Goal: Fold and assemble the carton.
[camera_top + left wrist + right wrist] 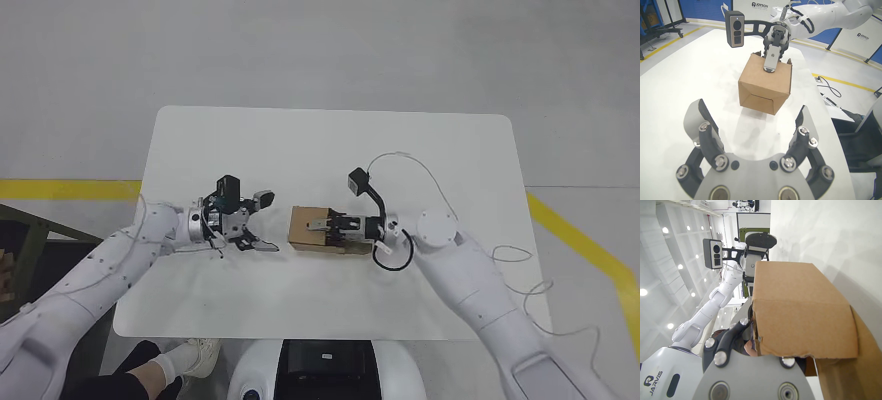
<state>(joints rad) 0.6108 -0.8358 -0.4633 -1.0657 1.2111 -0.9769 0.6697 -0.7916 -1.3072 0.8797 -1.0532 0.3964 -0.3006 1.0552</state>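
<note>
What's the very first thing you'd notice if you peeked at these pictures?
The brown carton held up over the middle of the white table catches the eye first. The right gripper has its jaws shut on the carton's upper wall. The left gripper sits just to the left of the carton, jaws wide open, apart from the cardboard.
</note>
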